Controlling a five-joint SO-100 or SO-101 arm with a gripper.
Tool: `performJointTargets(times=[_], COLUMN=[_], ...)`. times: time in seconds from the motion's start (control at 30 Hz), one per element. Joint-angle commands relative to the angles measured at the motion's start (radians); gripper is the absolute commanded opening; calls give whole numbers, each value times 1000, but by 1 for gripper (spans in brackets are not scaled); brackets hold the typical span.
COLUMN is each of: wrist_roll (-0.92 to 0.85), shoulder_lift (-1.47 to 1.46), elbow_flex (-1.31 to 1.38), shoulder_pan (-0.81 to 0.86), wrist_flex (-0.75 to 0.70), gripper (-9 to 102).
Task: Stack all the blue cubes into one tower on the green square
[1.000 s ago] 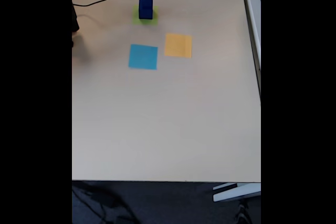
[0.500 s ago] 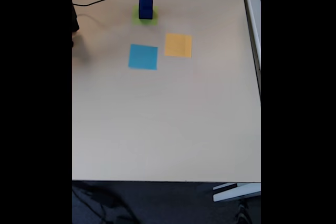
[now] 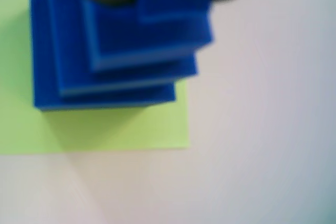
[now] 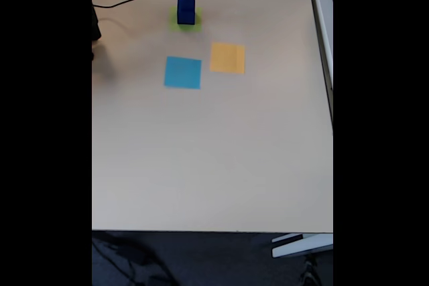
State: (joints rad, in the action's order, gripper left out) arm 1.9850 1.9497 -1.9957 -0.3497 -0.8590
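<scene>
A pale beige table is seen in the fixed view, bare across its near half. Toward twelve o'clock a green square is laid flat on it, and the tower of dark-blue cubes is stood on that patch. In the wrist view the tower is seen stepped, set toward one corner of the green square. Nearer the middle, a light-blue square is laid, with an orange-yellow square just at its two o'clock. A black cable is trailed at eleven o'clock.
</scene>
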Motion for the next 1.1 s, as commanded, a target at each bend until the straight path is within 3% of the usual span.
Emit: performJointTargets(times=[0.0, 1.07], wrist_roll=[0, 9], shoulder_lift=[57, 60], elbow_flex=[5, -21], shoulder_pan=[-5, -20], wrist_flex=[25, 75], gripper=[1, 7])
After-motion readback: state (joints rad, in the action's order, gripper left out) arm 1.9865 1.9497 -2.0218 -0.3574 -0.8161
